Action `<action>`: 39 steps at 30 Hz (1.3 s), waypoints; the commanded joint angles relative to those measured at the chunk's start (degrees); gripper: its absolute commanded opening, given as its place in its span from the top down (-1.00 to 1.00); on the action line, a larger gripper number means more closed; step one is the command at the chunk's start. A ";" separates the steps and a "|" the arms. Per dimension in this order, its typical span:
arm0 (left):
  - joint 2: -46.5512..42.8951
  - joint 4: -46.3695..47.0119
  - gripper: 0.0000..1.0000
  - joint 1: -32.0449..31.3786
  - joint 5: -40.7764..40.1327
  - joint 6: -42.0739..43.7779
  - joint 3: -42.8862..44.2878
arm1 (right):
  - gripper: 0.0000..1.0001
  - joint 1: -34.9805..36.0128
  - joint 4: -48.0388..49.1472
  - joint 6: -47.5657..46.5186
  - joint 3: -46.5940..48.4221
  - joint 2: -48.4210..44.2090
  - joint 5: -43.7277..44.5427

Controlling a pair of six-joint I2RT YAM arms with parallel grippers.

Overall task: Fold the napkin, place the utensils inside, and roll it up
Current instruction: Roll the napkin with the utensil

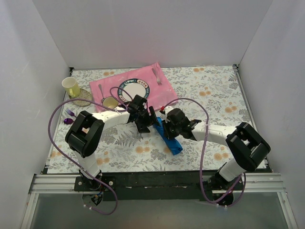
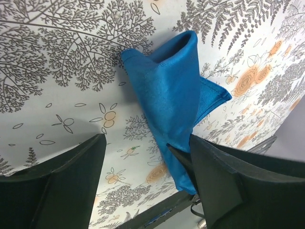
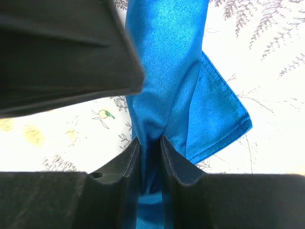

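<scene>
The blue napkin (image 1: 171,140) lies rolled into a narrow bundle on the floral table, just in front of both grippers. In the left wrist view the napkin (image 2: 167,95) shows an open tube end and a loose corner flap. My right gripper (image 3: 149,155) is shut on a pinch of the napkin (image 3: 167,71); in the top view it (image 1: 167,126) sits over the roll's middle. My left gripper (image 2: 147,162) is open and holds nothing, with the roll against its right finger (image 2: 238,186); in the top view it (image 1: 144,126) is just left of the roll. The gold spoon does not show.
A pink mat (image 1: 162,90) at the back holds a plate (image 1: 134,89) and a silver fork (image 1: 156,75). A small yellow bowl (image 1: 110,102) and a thin utensil (image 1: 101,92) sit at its left edge. A yellow cup (image 1: 71,87) and purple cutlery (image 1: 70,117) are far left.
</scene>
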 commanded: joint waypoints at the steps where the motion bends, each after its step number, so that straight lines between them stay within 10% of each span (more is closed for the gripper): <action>1: -4.26 1.40 -0.42 -0.02 1.61 -0.01 -0.74 | 0.48 -5.73 1.00 -0.44 -3.11 1.05 -18.87; 17: 2.85 0.18 -0.38 -4.59 -2.87 -4.57 1.80 | 0.48 -22.34 28.60 14.48 -12.96 13.97 -56.76; 24: 5.94 -0.44 0.09 -5.38 -6.91 -3.88 3.13 | 0.37 -24.20 33.36 15.66 -13.58 16.09 -60.37; 32: 4.79 -0.80 0.44 -5.38 -8.14 -3.08 0.41 | -0.04 -22.01 2.12 -0.34 -4.88 3.97 -44.05; 39: 3.74 -0.80 0.45 -5.38 -7.36 -3.00 -0.65 | -0.27 -5.23 -15.05 -0.45 2.94 -7.03 -2.11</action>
